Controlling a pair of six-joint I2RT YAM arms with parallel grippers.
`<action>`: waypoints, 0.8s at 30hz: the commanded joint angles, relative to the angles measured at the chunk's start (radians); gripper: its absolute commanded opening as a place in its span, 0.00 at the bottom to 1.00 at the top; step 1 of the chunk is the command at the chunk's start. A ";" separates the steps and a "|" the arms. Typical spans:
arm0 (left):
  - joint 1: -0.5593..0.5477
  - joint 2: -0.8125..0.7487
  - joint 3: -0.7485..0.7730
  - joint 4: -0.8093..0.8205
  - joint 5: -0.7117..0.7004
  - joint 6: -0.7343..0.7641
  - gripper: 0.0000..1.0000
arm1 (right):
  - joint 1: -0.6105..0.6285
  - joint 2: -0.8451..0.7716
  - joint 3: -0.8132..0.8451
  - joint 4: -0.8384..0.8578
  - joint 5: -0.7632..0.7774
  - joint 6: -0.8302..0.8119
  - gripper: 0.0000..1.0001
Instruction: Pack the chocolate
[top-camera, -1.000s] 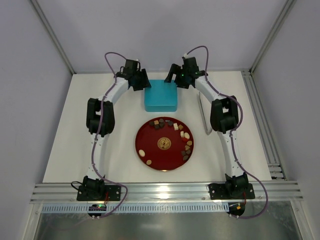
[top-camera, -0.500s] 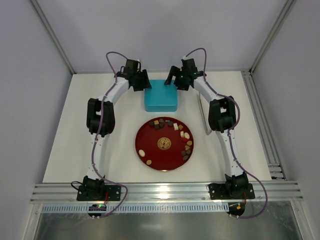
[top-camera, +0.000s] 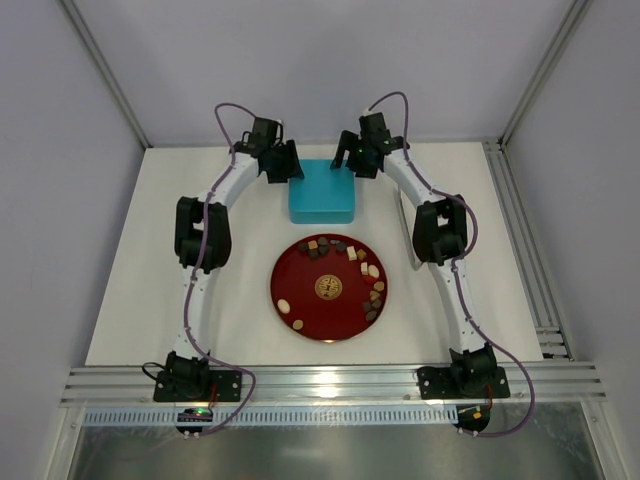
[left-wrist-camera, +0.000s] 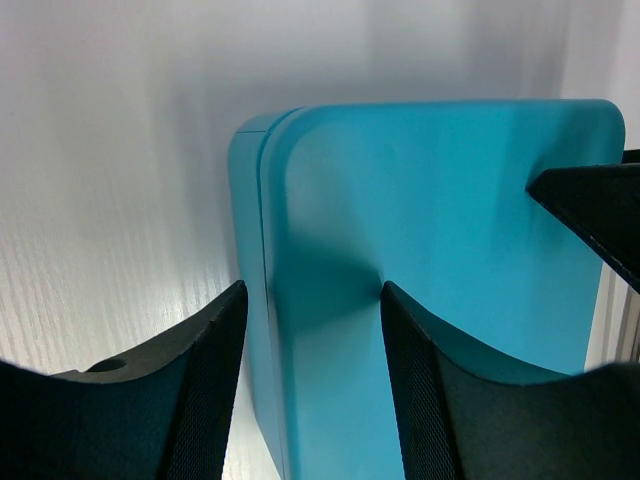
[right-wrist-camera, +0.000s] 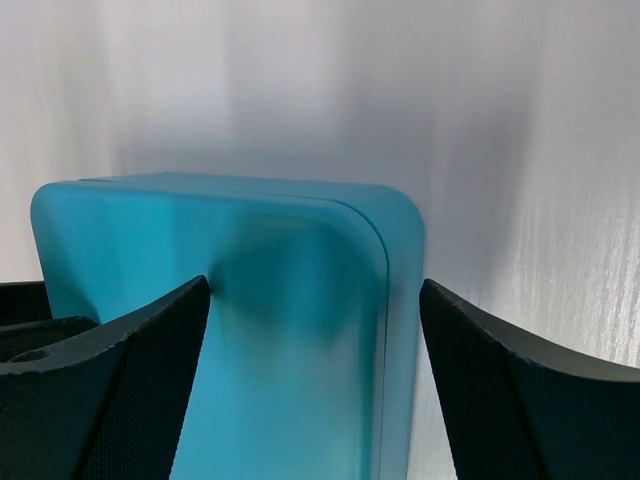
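Observation:
The chocolate (top-camera: 372, 272), small dark, light brown and cream pieces, lies scattered on a round red plate (top-camera: 345, 318) in the middle of the table. Behind the plate stands a closed teal box (top-camera: 321, 192). My left gripper (top-camera: 287, 170) is at its back left corner. In the left wrist view it (left-wrist-camera: 312, 290) is open and straddles the edge of the box (left-wrist-camera: 430, 230), with one finger beside the wall and one over the lid. My right gripper (top-camera: 353, 160) (right-wrist-camera: 315, 285) is open at the back right corner of the box (right-wrist-camera: 200, 230), with its outer finger clear of the side.
A long thin pale strip (top-camera: 405, 235) lies on the table to the right of the box, close to my right arm. Metal rails (top-camera: 520, 240) run along the table's right side, and the enclosure walls close it in at the back.
My right gripper has shifted a little left and back over the box's corner, and its jaws have narrowed slightly. The left gripper, the box and the plate have not moved.

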 joint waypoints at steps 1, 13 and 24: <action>-0.016 0.143 -0.084 -0.349 -0.084 0.085 0.54 | 0.012 0.022 -0.018 -0.140 0.090 -0.060 0.83; -0.059 0.068 -0.198 -0.348 -0.090 0.073 0.53 | 0.053 -0.172 -0.334 -0.080 0.095 -0.085 0.59; -0.105 -0.078 -0.380 -0.280 -0.110 0.043 0.53 | 0.067 -0.377 -0.566 0.001 0.085 -0.075 0.62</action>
